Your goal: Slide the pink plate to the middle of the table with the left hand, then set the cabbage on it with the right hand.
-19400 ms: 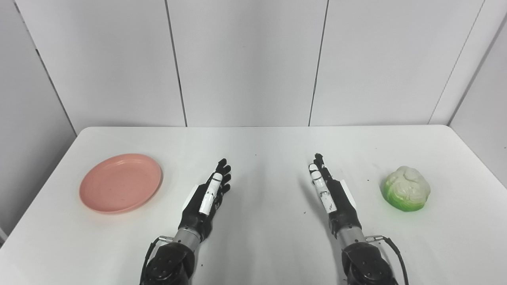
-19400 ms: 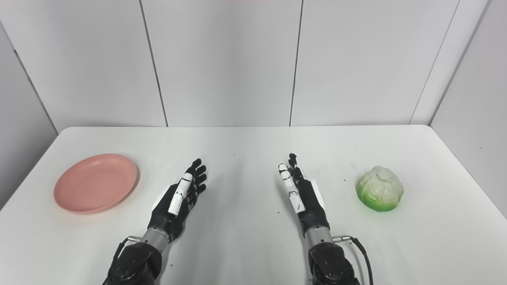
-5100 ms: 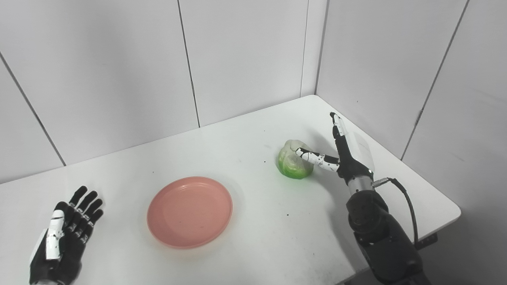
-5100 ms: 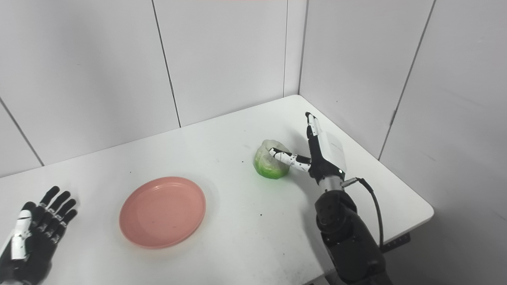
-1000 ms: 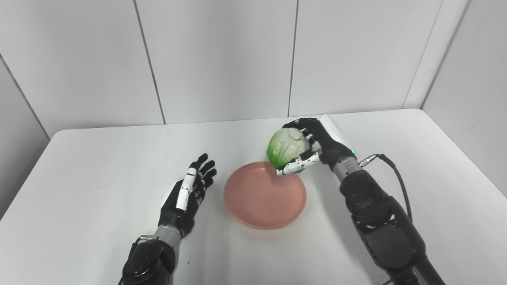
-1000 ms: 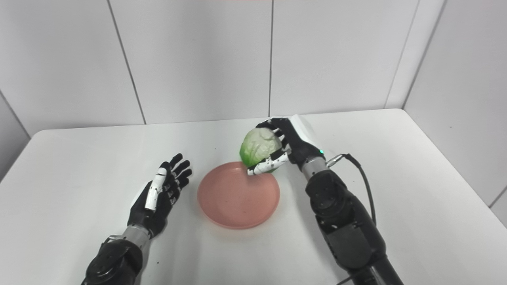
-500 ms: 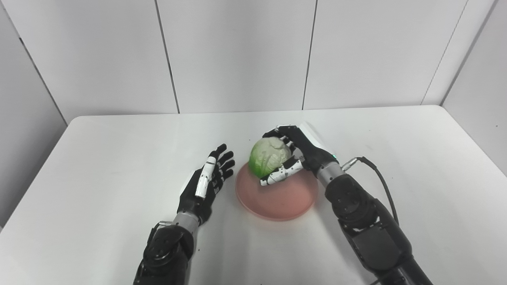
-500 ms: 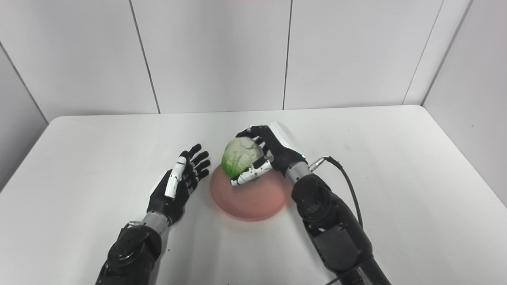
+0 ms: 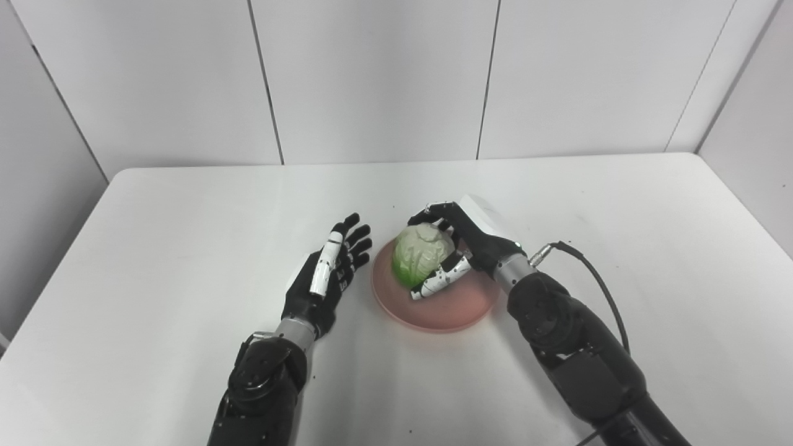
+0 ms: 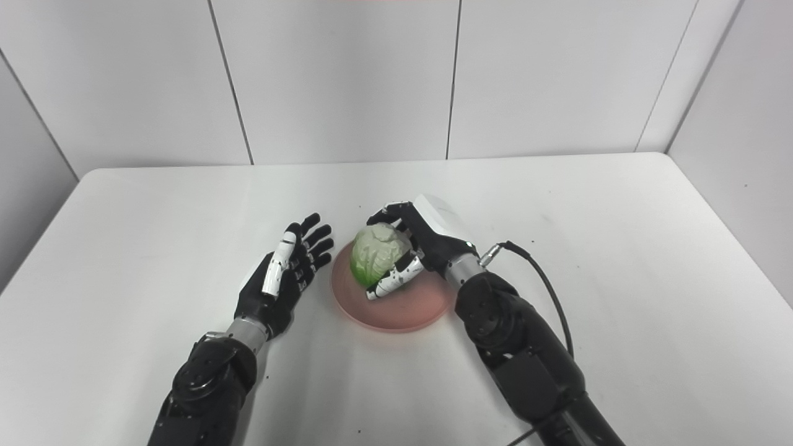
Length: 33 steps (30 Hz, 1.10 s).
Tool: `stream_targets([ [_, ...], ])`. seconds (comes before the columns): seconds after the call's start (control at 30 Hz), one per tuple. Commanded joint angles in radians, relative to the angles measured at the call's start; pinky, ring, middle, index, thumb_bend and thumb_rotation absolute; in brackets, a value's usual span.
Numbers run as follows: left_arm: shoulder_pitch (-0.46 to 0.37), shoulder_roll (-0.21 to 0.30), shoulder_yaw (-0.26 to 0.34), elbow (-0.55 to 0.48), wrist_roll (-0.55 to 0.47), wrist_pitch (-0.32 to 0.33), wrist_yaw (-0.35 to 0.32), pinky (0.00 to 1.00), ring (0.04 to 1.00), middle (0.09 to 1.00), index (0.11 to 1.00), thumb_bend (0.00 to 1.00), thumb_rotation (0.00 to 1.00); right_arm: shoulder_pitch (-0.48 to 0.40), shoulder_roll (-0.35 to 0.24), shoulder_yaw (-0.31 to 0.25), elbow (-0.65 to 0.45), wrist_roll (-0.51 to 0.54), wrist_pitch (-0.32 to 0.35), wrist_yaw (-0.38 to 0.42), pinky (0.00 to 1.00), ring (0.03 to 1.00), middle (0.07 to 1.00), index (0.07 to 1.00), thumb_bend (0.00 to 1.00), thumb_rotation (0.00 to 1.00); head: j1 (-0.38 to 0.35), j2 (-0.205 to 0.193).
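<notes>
The pink plate (image 9: 455, 308) lies near the middle of the white table (image 9: 155, 217). The green and white cabbage (image 9: 419, 261) is over the plate's left half, low enough that I cannot tell whether it touches the plate. My right hand (image 9: 469, 241) is shut on the cabbage, fingers over its top and thumb under its front. My left hand (image 9: 326, 277) rests open just left of the plate, fingers spread and apart from the rim.
A black cable (image 9: 598, 284) runs from the right wrist across the table. White wall panels (image 9: 372, 74) stand close behind the table's far edge. The table's right edge meets a side wall (image 9: 749, 93).
My right hand has lowered the cabbage closer to the plate. The camera has shifted a little, so the whole scene sits slightly higher. The left hand stays open beside the plate.
</notes>
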Motion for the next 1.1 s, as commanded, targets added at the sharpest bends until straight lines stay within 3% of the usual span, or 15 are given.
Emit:
stream_targets([
  [0.0, -0.013, -0.003, -0.012, -0.029, 0.007, 0.017, -0.005, 0.95, 0.931, 0.931, 0.929, 0.47, 1.00, -0.034, -0.009, 0.003, -0.015, -0.029, -0.044, -0.018, 0.37, 0.375, 0.475, 0.542, 0.51, 0.00, -0.001, 0.003],
  [0.47, -0.014, 0.004, -0.009, -0.031, 0.002, 0.027, -0.010, 0.97, 0.930, 0.931, 0.929, 0.48, 1.00, -0.014, -0.030, -0.001, -0.018, -0.096, -0.035, -0.023, 0.35, 0.372, 0.496, 0.548, 0.51, 0.00, -0.013, 0.013],
  [0.67, -0.015, 0.003, -0.008, -0.032, 0.000, 0.026, -0.011, 0.96, 0.934, 0.935, 0.932, 0.47, 1.00, -0.008, -0.030, 0.002, -0.015, -0.091, -0.030, -0.002, 0.41, 0.397, 0.485, 0.551, 0.51, 0.00, -0.016, 0.014],
  [0.7, -0.015, 0.003, -0.008, -0.032, 0.000, 0.027, -0.011, 0.96, 0.934, 0.935, 0.933, 0.47, 1.00, -0.007, -0.031, 0.004, -0.018, -0.094, -0.025, 0.002, 0.44, 0.482, 0.561, 0.605, 0.69, 0.01, -0.016, 0.014],
  [0.73, -0.015, 0.003, -0.008, -0.032, 0.000, 0.026, -0.011, 0.96, 0.935, 0.935, 0.933, 0.47, 1.00, -0.007, -0.034, 0.009, -0.021, -0.101, -0.021, 0.008, 0.46, 0.525, 0.600, 0.632, 0.78, 0.02, -0.015, 0.014],
  [0.77, -0.015, 0.003, -0.008, -0.032, 0.001, 0.026, -0.011, 0.96, 0.935, 0.935, 0.933, 0.47, 1.00, -0.009, -0.038, 0.016, -0.026, -0.111, -0.014, 0.018, 0.54, 0.624, 0.686, 0.700, 0.86, 0.10, -0.015, 0.014],
  [0.83, -0.015, 0.004, -0.009, -0.031, 0.001, 0.024, -0.013, 0.96, 0.937, 0.936, 0.934, 0.47, 1.00, -0.013, -0.048, 0.028, -0.041, -0.125, 0.003, 0.054, 0.61, 0.704, 0.758, 0.762, 0.91, 0.18, -0.016, 0.014],
  [0.9, -0.015, 0.005, -0.009, -0.032, 0.002, 0.026, -0.012, 0.96, 0.936, 0.936, 0.931, 0.47, 1.00, -0.017, -0.055, 0.033, -0.057, -0.125, 0.019, 0.096, 0.73, 0.830, 0.877, 0.888, 0.97, 0.30, -0.016, 0.014],
  [1.07, -0.014, 0.006, -0.007, -0.035, 0.000, 0.030, -0.012, 0.96, 0.932, 0.933, 0.930, 0.47, 1.00, -0.021, -0.068, 0.037, -0.088, -0.134, 0.051, 0.187, 0.90, 0.974, 0.986, 0.992, 1.00, 0.47, -0.023, 0.016],
])
